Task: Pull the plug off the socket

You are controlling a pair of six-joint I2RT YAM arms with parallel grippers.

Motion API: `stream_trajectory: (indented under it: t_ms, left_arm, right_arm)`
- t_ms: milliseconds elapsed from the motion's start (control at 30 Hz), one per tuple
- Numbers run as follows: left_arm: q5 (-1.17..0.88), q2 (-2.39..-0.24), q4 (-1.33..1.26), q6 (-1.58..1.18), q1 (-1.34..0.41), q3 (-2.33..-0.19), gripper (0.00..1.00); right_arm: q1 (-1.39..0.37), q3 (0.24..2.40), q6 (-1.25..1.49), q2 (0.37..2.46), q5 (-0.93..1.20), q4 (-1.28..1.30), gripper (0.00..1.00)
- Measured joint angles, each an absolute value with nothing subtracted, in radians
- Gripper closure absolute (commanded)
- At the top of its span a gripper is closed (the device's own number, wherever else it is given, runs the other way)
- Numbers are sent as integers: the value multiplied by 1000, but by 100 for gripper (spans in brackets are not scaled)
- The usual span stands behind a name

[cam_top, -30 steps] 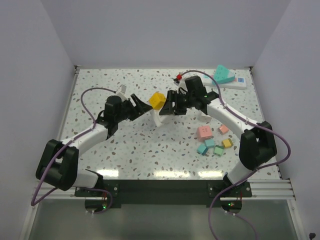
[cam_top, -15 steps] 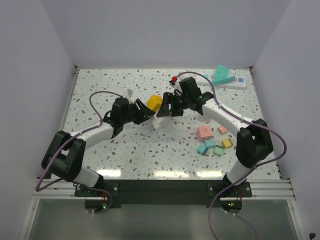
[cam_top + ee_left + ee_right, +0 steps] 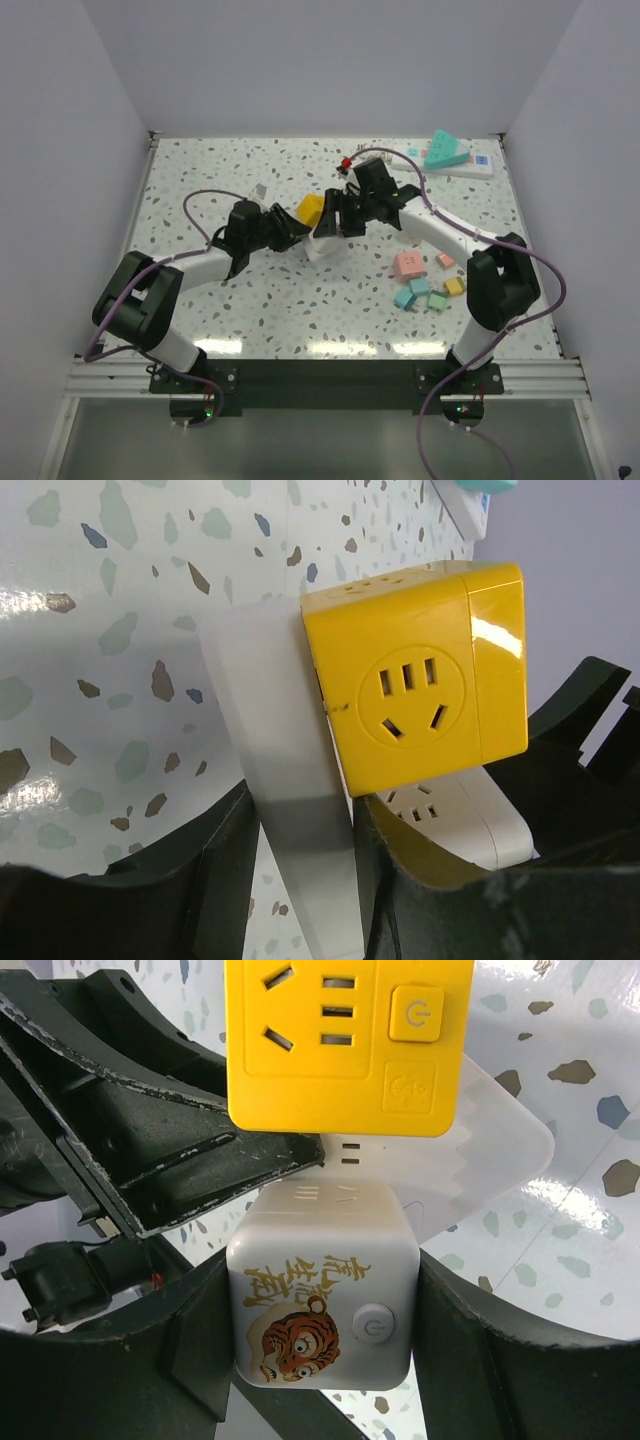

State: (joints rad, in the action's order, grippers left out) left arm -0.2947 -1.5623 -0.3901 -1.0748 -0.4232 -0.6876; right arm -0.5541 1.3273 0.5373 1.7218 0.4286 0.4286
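Pastel blocks [image 3: 425, 283] clustered right on speckled table [image 3: 200, 180]; teal wedge [image 3: 446, 150] at back.

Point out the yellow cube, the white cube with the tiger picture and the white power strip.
yellow cube [image 3: 415, 695], left wrist view, on its round socket face
white cube with the tiger picture [image 3: 322, 1285], right wrist view, middle of its printed face
power strip [image 3: 478, 167], top external view, its bare right end

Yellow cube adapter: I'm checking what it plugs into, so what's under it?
Under the yellow cube adapter is a white flat plastic piece with socket slots, also carrying a white tiger-printed cube. Where they join is covered.
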Motion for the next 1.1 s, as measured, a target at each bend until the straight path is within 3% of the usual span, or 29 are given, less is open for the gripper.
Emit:
stream_trajectory:
  t_ms: [500, 833, 1100]
  left_arm:
    - [-306, -1593, -455, -1045, -331, -574, 100]
    - [-318, -1577, -414, -970, -331, -620, 100]
    - [-363, -1577, -363, -883, -332, -686, 100]
  right_arm:
    - [-403, 1342, 492, 1521, 555, 423, 100]
    - [-416, 1370, 387, 1605, 74, 703, 100]
    - [-413, 1286, 386, 1689, -72, 750, 100]
